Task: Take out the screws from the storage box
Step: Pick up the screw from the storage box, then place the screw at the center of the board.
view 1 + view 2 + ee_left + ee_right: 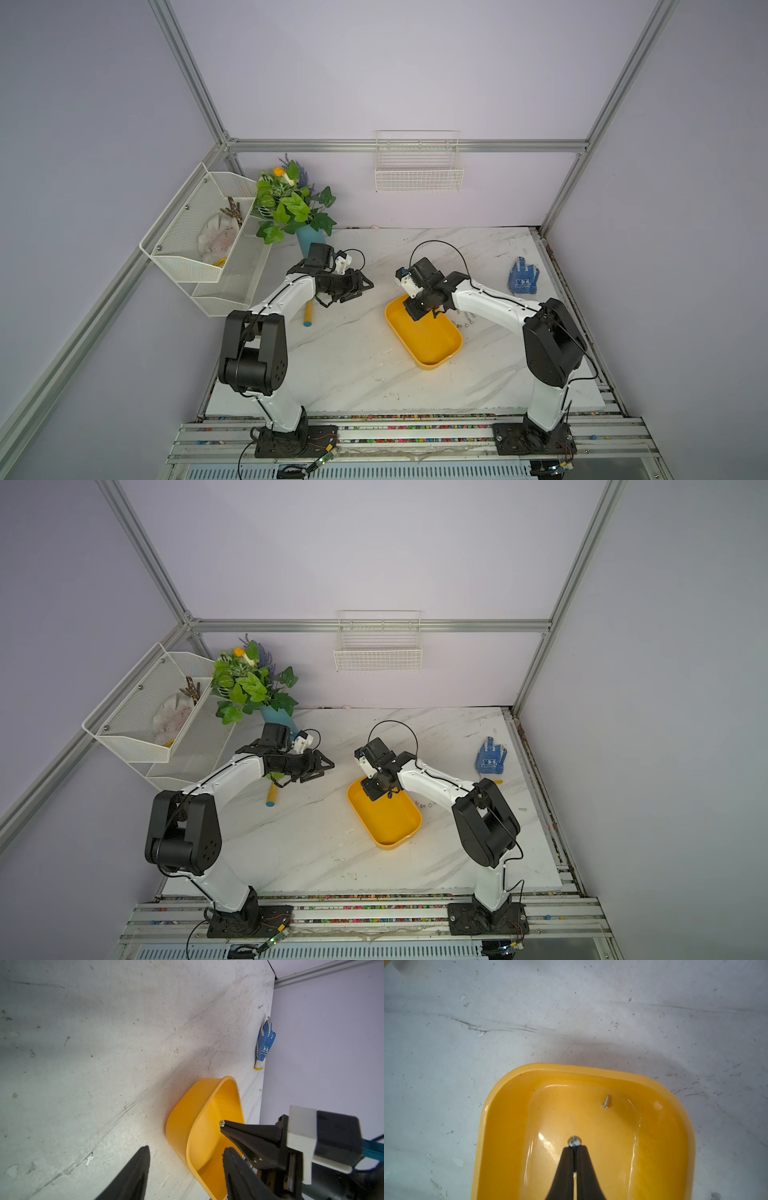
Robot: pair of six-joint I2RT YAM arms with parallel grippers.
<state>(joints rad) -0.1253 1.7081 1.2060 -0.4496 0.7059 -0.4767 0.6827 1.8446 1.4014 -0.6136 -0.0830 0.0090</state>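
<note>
Right gripper [574, 1147] is raised over the storage box [571, 1069], jaws pressed together. One small silvery screw [574, 1140] is pinched at the very tips, its head poking out beyond them. The left wrist view shows the same screw [222, 1123] at the tip, over the yellow interior. A second screw [606, 1102] lies loose on the box floor, apart from the tips and close to where the floor curves up into a wall. In both top views the box [428, 345] sits right of centre on the marble tabletop [353, 365], lying diagonally, with the right gripper over its upper-left end. A few loose screws [463, 322] lie on the table just outside the box's upper-right rim. Left gripper [361, 286] hangs left of centre, well apart from the box, fingers [135, 1176] parted with a clear gap and nothing held between them. A blue dotted glove [522, 276] lies near the table's right edge. A yellow stick with a blue tip [308, 316] lies under the left arm.
</note>
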